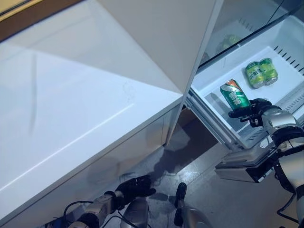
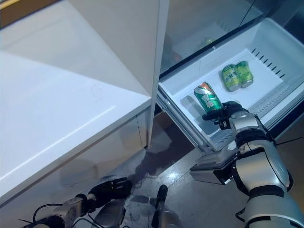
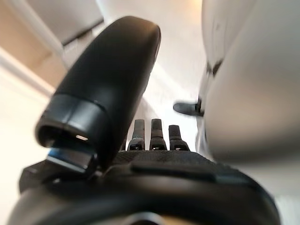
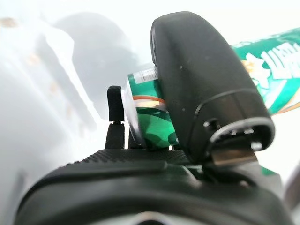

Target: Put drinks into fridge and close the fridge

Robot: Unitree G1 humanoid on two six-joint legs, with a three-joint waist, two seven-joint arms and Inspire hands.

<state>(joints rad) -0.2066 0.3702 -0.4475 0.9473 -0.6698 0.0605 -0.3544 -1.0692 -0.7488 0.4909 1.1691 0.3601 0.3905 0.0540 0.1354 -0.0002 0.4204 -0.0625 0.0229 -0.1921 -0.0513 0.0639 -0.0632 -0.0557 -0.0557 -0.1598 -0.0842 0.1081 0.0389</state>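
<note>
Held can: the green can (image 1: 234, 95) sat in the right hand (image 1: 254, 110), thumb and fingers curled round its lower end; the right wrist view showed the thumb (image 4: 206, 89) lying across the can's body.
Direction from hand: the can rose out of the hand toward 11 o'clock in the head views, so nearly all of its length lay ahead of the hand and over the drawer.
Long axis: tilted, top end leaning toward 11 o'clock, neither upright nor flat; whether its base touched the drawer floor could not be told.
Nearer arm: the right, which already had the can; the left hand (image 1: 135, 186) hung low at 7 o'clock near the floor, well apart from the fridge, fingers relaxed and empty.
Surface: the white fridge drawer (image 1: 211, 84) was pulled out, its floor smooth and bare around the held can.
Neighbours: two green cans (image 1: 260, 72) lay touching side by side at 2 o'clock from the held one, apart from it, toward the drawer's back wall.
Room: open floor lay between the held can and the pair, probably enough to set it down without a knock.
Fridge door: the pulled-out drawer stood open, not yet closed.
Step judged: lowering and releasing the can in the drawer.
</note>
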